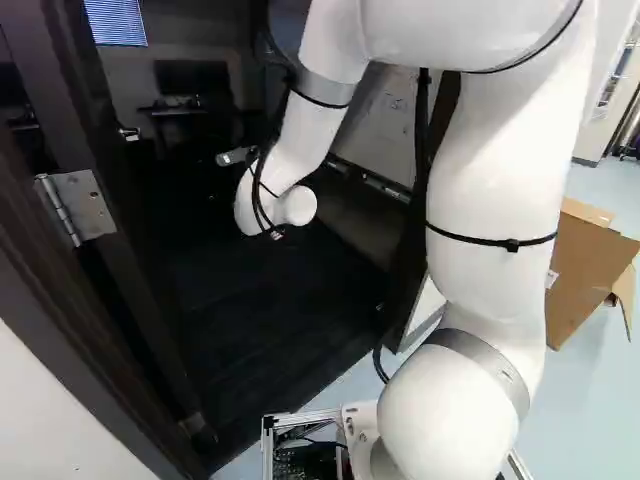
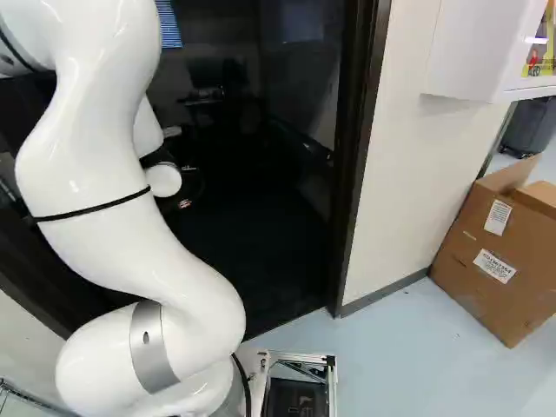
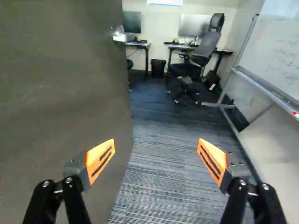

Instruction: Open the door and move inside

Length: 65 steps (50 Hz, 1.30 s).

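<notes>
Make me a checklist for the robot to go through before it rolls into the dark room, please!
1. Door open: ok, the gripper looks past its edge into the room.
2. Gripper open and holding nothing: ok.
3. Box out of the doorway: ok, it stands off to the side, by the wall.
4. Chair away from the doorway: ok, it is back by a desk.
5. Arm not touching the door: cannot tell.
6. Base fits through: cannot tell.
</notes>
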Motion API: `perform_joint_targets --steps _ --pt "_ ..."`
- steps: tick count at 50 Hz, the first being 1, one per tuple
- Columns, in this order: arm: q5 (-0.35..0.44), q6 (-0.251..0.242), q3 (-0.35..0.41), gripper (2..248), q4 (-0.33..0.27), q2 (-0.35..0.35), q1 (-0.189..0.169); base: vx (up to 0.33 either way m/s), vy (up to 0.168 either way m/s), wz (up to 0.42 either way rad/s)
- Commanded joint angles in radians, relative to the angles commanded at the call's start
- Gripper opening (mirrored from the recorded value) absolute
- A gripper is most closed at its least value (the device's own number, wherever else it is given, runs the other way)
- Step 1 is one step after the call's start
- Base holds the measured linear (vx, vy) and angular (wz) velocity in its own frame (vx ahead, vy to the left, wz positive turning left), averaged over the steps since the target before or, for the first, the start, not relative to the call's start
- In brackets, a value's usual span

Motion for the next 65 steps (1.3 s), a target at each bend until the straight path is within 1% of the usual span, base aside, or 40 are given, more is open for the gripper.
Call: perform_joint_targets --steps 13,34,41,55,65 --pt "0.005 0.0 0.098 247 0.015 0.085 -0.084 0.0 0.0 0.0" --pt "0.015 0.0 0.283 247 0.043 0.245 -0.243 0.0 0.0 0.0" --pt "0.018 0.0 0.336 247 0.052 0.291 -0.288 0.0 0.0 0.0" --pt "0.024 0.0 0.431 247 0.066 0.373 -0.37 0.0 0.0 0.0" --pt "0.026 0.0 0.482 247 0.074 0.416 -0.413 0.0 0.0 0.0"
